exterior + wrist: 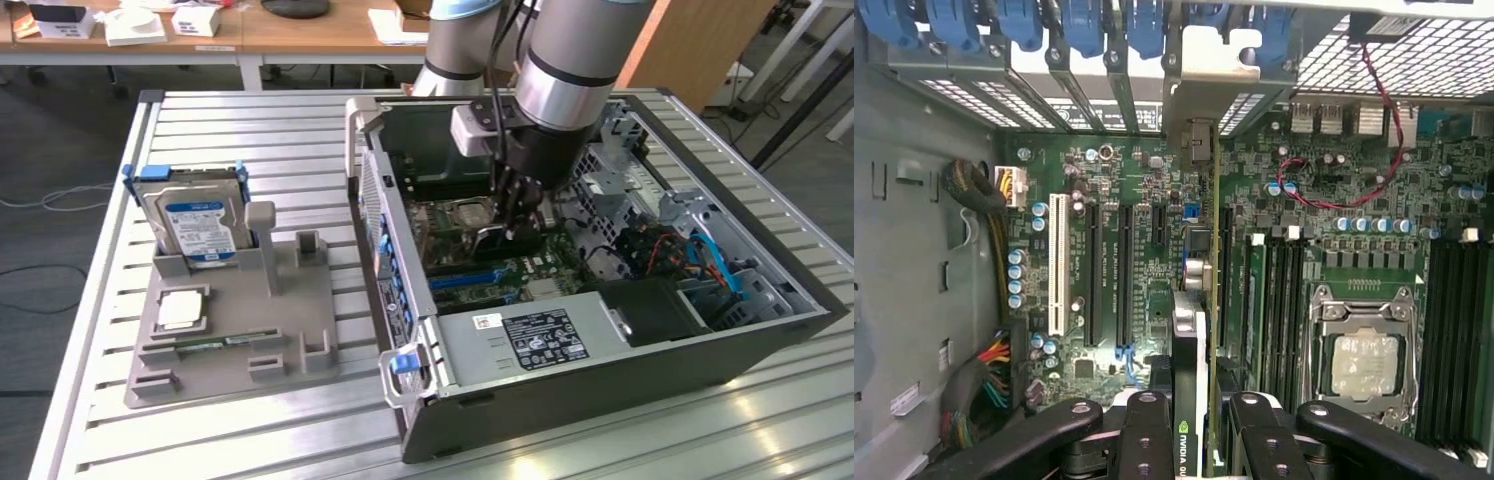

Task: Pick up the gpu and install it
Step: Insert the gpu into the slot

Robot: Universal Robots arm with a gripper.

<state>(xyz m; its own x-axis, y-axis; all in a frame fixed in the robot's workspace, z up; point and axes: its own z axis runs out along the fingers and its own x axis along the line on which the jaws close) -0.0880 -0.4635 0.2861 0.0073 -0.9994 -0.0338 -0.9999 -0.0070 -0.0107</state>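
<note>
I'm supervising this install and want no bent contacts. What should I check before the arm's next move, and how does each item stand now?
1. Grip: gripper closed on the gpu: ok.
2. Gpu inside the computer case, over the motherboard: ok.
3. Card held on edge, square to the board: ok.
4. Red wire apart from the card: ok.
5. Card's edge lined up with its slot: cannot tell.
6. Card seated in the slot: not yet.

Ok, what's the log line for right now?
claw: shut on gpu | gpu: at motherboard slots | place: inside computer case
</note>
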